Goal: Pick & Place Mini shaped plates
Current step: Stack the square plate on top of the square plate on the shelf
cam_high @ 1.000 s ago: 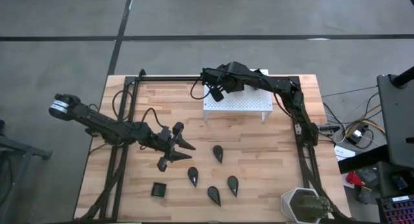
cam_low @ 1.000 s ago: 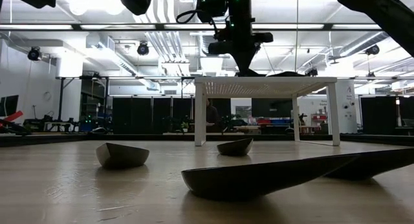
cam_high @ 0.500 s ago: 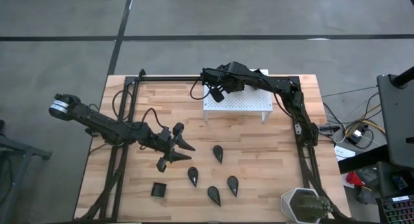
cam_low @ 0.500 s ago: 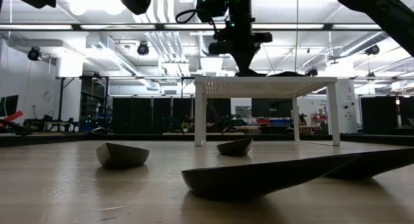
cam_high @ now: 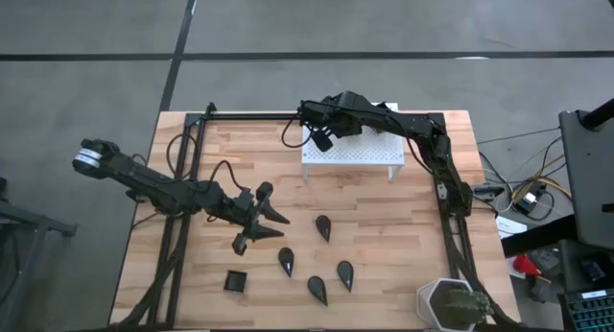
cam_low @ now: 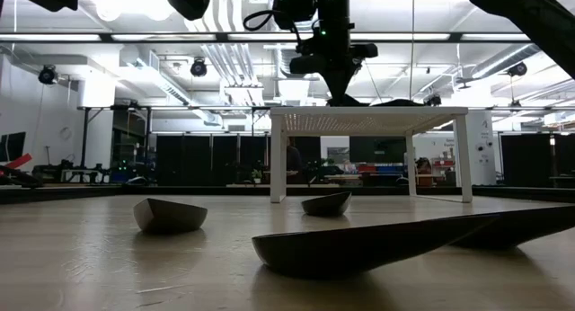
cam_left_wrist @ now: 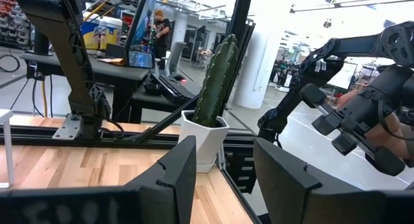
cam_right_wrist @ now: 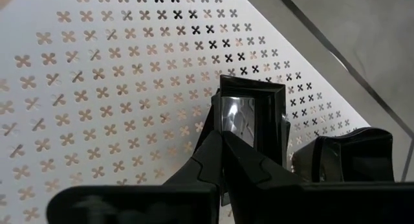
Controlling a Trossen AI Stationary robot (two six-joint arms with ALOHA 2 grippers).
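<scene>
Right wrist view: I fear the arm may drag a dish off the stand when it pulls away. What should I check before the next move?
1. Right pincer shut above the white stand: ok.
2. Its tips are free of the square dish: cannot tell; they meet at its near rim.
3. Square dish lies on the stand: ok.
4. Second square dish sits apart from the first: ok.
5. Left pincer open, high over the table, away from the stand: ok.
</scene>
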